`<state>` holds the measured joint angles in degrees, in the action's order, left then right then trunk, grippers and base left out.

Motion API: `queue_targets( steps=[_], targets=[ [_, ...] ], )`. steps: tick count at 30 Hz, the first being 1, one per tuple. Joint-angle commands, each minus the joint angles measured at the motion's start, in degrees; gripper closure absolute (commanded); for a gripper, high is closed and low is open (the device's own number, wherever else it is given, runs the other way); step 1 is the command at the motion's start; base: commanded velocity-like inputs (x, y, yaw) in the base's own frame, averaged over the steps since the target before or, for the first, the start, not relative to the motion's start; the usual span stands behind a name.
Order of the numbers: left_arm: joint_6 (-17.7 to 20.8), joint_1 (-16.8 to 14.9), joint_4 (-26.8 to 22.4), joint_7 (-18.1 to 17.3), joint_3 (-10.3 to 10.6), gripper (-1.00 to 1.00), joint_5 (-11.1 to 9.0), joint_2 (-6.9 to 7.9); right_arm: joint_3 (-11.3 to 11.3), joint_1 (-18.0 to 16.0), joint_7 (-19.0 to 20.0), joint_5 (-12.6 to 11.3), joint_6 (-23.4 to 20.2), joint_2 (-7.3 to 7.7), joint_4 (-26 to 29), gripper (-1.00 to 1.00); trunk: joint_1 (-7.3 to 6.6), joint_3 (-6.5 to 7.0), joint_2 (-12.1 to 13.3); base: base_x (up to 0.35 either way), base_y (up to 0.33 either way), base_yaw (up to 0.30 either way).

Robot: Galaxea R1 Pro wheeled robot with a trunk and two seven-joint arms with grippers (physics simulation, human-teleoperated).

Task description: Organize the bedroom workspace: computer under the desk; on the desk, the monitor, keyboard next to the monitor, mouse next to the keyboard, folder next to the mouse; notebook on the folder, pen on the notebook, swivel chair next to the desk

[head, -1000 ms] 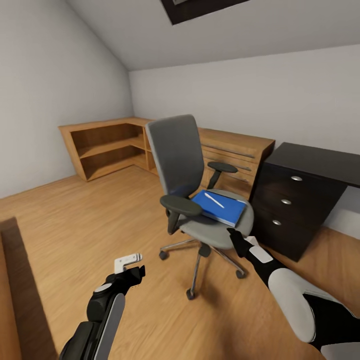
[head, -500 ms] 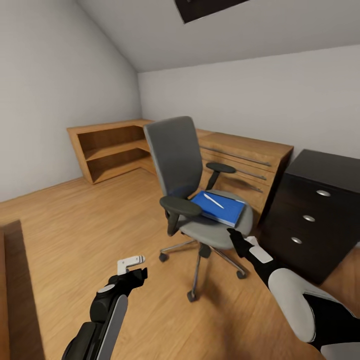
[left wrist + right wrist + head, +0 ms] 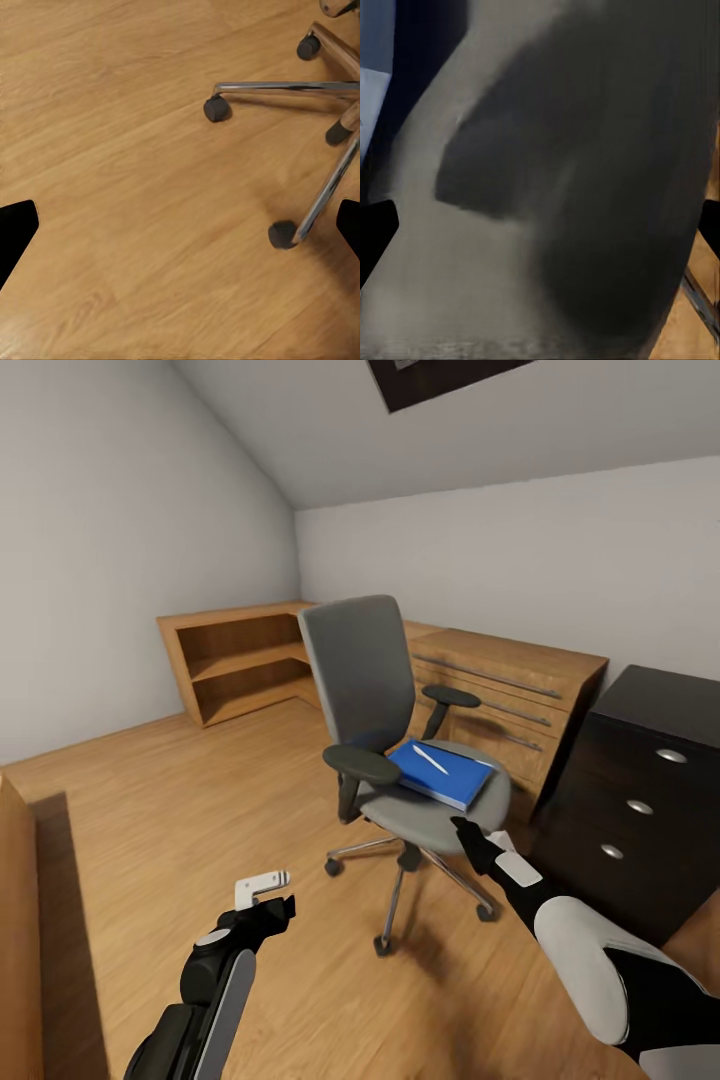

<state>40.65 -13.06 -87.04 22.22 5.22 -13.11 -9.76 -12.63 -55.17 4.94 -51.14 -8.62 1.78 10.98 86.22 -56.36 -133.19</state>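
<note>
Swivel chair (image 3: 547,225) seat cushion close up, grey w/ dark shadowed patch across it. Blue folder (image 3: 373,82) sits at one seat edge. Black fingertips (image 3: 375,232) spread apart at frame sides; bit of oak floor (image 3: 690,330) past the seat's other edge.

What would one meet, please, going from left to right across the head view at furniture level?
Oak open shelving → swivel chair with the blue folder on its seat → oak drawer unit → black drawer cabinet.

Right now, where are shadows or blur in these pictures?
Head view: sharp, with soft shadows on the floor under the chair. Left wrist view: sharp, thin shadows beside the chrome legs. Right wrist view: the grey seat is very close and blurred, with a dark shadow patch.
</note>
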Motion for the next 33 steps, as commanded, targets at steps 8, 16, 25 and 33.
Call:
queue_targets(
  steps=[8,16,25,33],
  targets=[
    [0.14,-0.03,-0.06,0.53,0.05,-1.00,-0.60,0.00,-0.29,-0.03,0.16,-0.10,-0.26,-0.09,0.00,-1.00,-0.03,-0.05,-0.02,-0.307,0.000,0.001],
    [0.13,-0.03,-0.04,0.52,0.05,-1.00,-0.60,0.00,-0.19,-0.03,0.16,0.99,-0.26,-0.94,-0.06,-1.00,-0.03,-0.05,-0.02,-0.240,0.000,0.000],
    [0.16,-0.03,-0.03,0.55,0.05,-1.00,-0.60,0.00,1.26,-0.03,0.17,4.35,-0.26,-3.39,-1.51,-1.00,-0.03,-0.05,-0.02,-0.015,0.000,0.000],
    [0.17,-0.03,0.13,0.46,0.05,-1.00,-0.60,-0.06,1.54,-0.03,0.17,5.96,-0.26,-5.56,-1.07,-1.00,-0.03,-0.05,-0.02,0.000,0.000,0.000]
  ],
)
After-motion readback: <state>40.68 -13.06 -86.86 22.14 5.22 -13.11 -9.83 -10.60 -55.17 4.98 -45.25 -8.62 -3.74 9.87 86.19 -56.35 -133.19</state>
